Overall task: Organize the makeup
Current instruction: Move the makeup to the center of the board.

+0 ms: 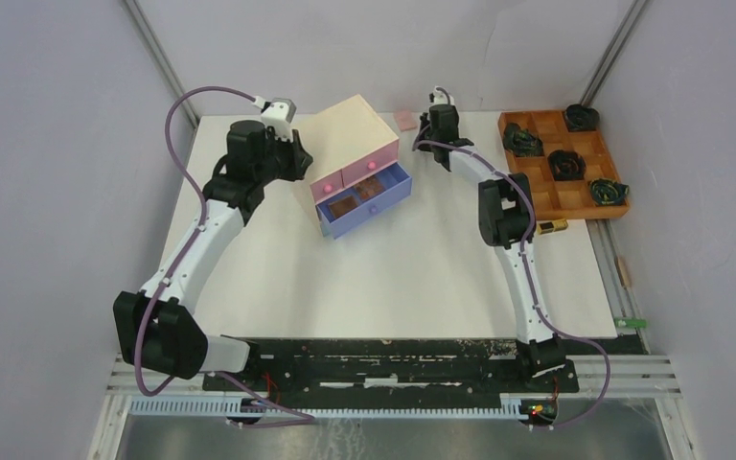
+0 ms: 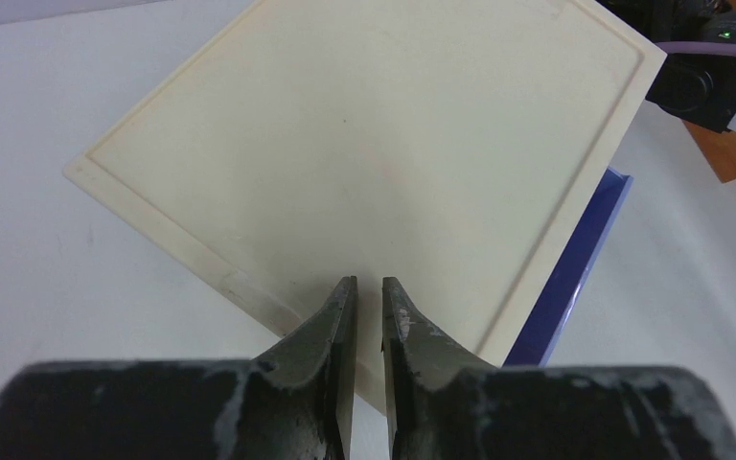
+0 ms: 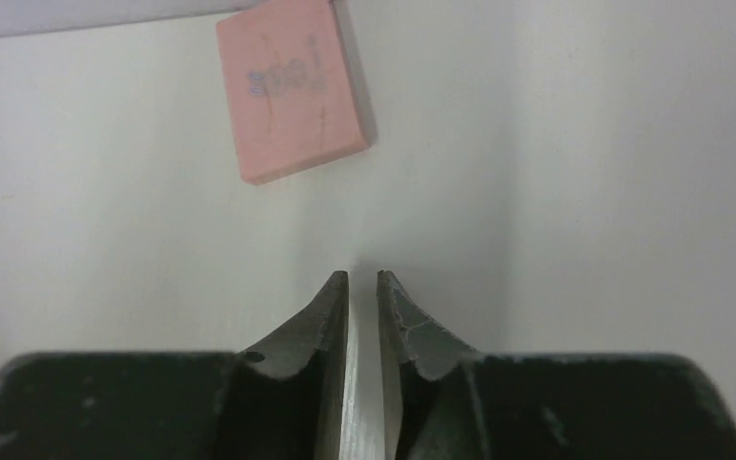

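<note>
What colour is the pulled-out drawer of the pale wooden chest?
The open drawer is blue, seen most clearly in the top external view.

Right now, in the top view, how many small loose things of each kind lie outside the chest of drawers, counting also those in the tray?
Dark coiled objects in the grid tray: 4
Pink pad: 1
Gold tube: 1
Green tube: 1
Total: 7
</note>
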`<state>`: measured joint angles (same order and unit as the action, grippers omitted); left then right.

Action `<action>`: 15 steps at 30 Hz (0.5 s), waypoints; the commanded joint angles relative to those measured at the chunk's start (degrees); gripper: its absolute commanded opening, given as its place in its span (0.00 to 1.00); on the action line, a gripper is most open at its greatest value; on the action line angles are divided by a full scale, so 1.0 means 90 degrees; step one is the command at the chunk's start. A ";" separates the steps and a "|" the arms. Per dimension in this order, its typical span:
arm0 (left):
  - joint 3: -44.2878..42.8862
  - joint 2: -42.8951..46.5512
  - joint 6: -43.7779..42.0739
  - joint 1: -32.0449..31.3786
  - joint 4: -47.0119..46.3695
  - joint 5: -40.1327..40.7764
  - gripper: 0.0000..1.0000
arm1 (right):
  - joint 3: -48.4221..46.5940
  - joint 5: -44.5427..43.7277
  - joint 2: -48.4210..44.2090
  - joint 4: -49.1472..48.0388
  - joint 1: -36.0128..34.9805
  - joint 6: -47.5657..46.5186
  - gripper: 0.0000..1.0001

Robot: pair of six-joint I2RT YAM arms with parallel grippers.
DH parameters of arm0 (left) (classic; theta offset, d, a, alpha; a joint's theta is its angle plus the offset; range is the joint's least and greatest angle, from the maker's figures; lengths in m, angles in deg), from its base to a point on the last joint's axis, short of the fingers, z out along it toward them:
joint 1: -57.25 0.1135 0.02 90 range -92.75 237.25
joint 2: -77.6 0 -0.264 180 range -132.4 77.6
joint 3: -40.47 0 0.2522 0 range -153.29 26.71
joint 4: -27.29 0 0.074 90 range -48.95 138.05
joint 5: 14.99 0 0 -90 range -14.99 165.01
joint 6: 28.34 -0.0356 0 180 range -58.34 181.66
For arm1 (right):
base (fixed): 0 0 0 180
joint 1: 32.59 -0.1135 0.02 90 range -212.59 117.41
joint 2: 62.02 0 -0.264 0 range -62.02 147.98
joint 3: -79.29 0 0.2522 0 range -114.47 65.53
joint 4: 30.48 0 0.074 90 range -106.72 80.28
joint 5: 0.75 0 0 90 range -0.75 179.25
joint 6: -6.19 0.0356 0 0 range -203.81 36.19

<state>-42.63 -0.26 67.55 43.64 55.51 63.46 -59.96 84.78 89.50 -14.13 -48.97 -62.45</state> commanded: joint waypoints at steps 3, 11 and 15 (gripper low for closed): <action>0.0026 0.0117 0.0328 0.0036 -0.0242 -0.0240 0.22 | -0.1273 0.0270 0.0346 -0.0381 0.0004 0.0059 0.45; 0.0055 0.0009 0.0232 0.0046 -0.0238 -0.0231 0.22 | -0.1799 -0.0160 0.1026 -0.1234 -0.0119 0.0578 0.57; 0.0090 -0.0010 0.0254 0.0046 -0.0304 -0.0306 0.22 | -0.2794 -0.0315 0.1695 -0.1173 -0.0123 0.0958 0.63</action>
<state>-42.22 -0.31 67.64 43.77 54.64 62.41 -78.26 84.56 99.60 -21.29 -49.56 -57.81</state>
